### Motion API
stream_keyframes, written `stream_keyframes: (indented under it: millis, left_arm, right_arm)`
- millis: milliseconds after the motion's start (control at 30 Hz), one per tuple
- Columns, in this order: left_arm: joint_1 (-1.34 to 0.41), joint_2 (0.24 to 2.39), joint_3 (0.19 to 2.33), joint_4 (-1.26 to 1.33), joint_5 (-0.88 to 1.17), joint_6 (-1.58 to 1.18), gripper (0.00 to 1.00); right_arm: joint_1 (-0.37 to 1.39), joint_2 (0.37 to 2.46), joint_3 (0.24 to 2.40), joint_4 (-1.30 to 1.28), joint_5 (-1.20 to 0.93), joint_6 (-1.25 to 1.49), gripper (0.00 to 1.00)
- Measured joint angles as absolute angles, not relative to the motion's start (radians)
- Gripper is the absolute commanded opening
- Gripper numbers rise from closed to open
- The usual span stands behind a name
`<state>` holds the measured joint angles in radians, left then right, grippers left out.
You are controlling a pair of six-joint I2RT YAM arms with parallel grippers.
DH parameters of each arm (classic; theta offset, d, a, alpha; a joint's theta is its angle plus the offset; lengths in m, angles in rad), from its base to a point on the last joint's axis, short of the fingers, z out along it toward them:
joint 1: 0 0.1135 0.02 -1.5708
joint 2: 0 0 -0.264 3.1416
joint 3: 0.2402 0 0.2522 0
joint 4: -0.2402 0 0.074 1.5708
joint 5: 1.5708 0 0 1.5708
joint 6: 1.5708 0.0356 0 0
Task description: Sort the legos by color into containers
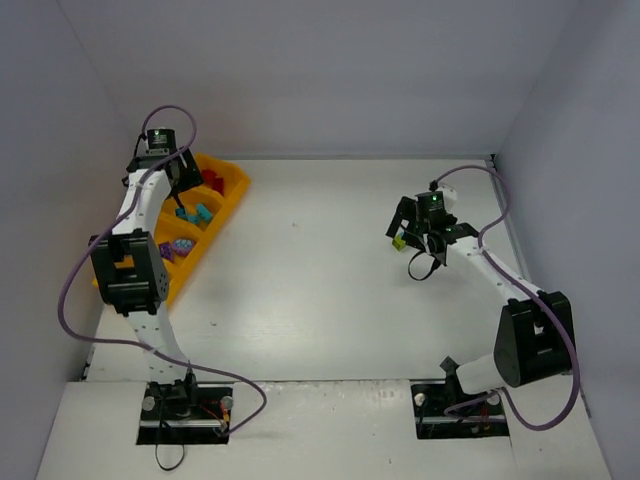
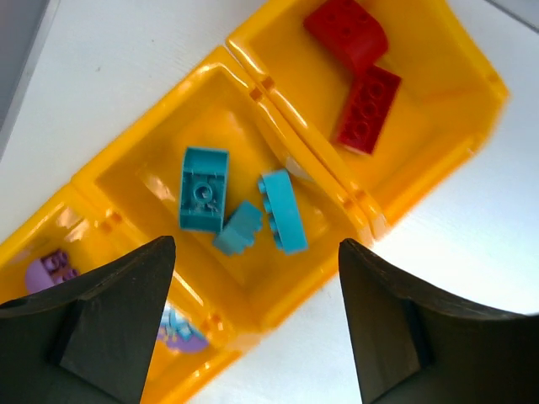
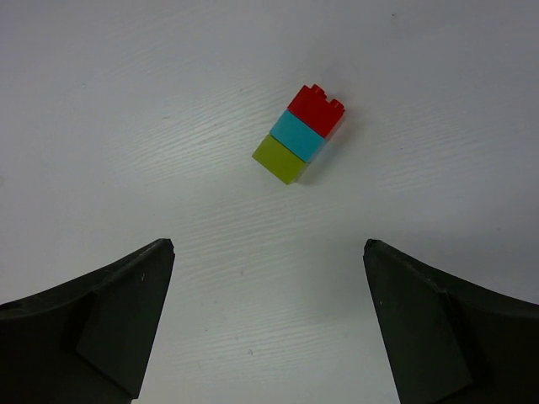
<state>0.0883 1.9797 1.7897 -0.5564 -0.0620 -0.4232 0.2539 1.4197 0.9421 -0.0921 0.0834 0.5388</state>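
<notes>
so the left end effector hangs open and empty over teal bricks in the tray; right end effector open above the red-teal-lime stack on the worktop; dropped whole, it'd probably mix colours in one bin

No readable text, no labels or numbers (studs on legos too blurred)

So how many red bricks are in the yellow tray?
2 red bricks, next to each other, both in the end compartment of the tray. More may lie out of frame.
</notes>
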Motion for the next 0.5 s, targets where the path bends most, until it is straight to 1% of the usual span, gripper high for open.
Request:
stream_keyframes:
  millis: [133,267,300,367,500]
  left_arm:
    - [0.051,1.830,1.682,-0.552,-0.039,-0.424,0.72]
    - [-0.053,1.663,1.569,-0.538,0.000,-0.429,0.72]
    - [-0.080,1.634,1.549,-0.536,0.009,-0.430,0.72]
    - [-0.135,1.583,1.512,-0.536,0.032,-0.430,0.72]
    - [-0.198,1.508,1.444,-0.538,0.086,-0.437,0.72]
  right_arm:
    - [0.249,1.473,0.973,-0.107,0.138,0.582,0.89]
    - [0.248,1.551,1.014,-0.119,0.168,0.636,0.86]
    - [0.248,1.574,1.026,-0.123,0.172,0.651,0.84]
    - [0.248,1.622,1.056,-0.133,0.180,0.680,0.82]
    - [0.248,1.718,1.114,-0.148,0.193,0.736,0.77]
